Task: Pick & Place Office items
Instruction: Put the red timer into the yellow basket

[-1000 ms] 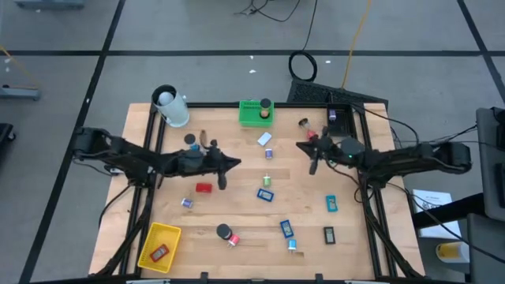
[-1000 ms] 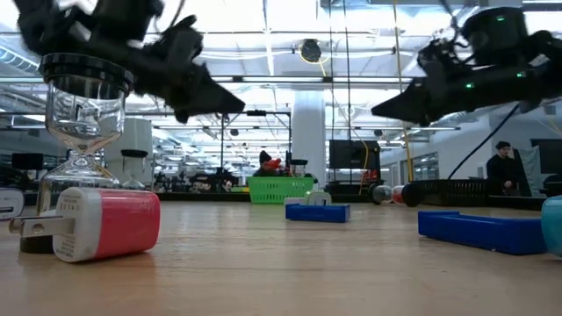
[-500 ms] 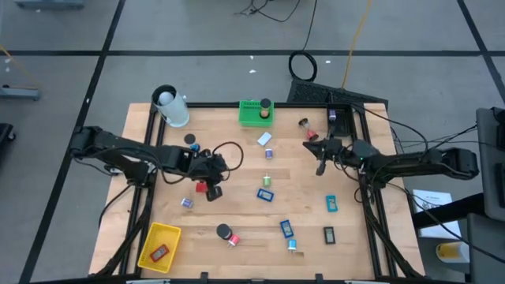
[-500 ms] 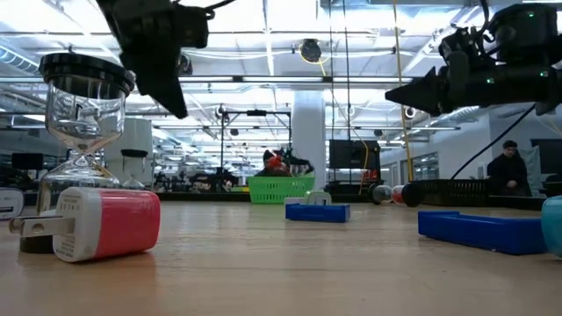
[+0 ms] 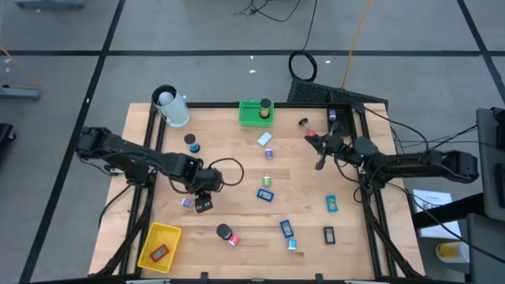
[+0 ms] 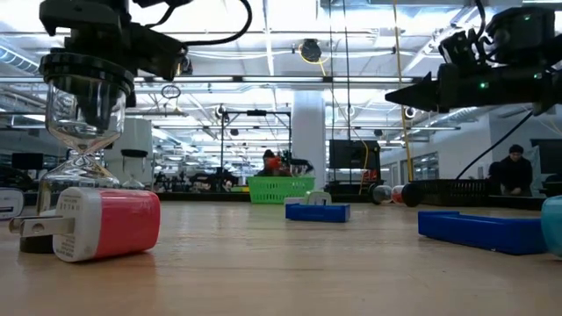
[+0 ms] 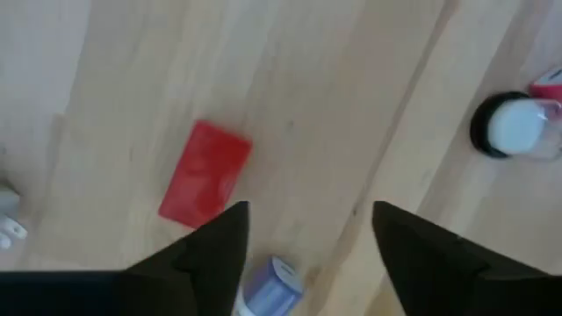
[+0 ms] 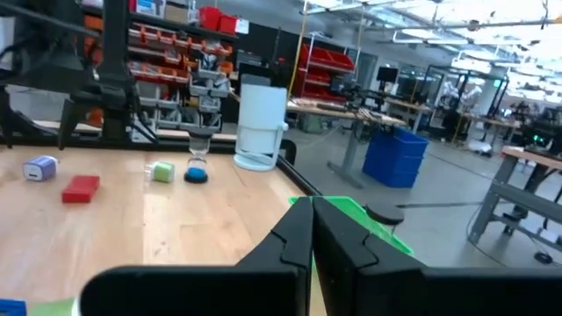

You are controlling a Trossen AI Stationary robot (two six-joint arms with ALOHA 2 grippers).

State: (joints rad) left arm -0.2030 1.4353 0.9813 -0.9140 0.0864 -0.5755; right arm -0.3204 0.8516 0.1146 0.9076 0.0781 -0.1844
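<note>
Hovering over the red block (image 7: 205, 172), the left gripper (image 7: 303, 230) is standing spread for pickup; the right gripper (image 8: 312, 230) is waiting pressed together.

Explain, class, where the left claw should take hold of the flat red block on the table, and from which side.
Come straight down from above. The red block lies flat on the wood, so grip across its two long edges, its narrower span. The left claw hangs open just beside it, and nothing touches those edges.

Left claw (image 5: 203, 207) beside purple piece (image 5: 186, 203)
</note>
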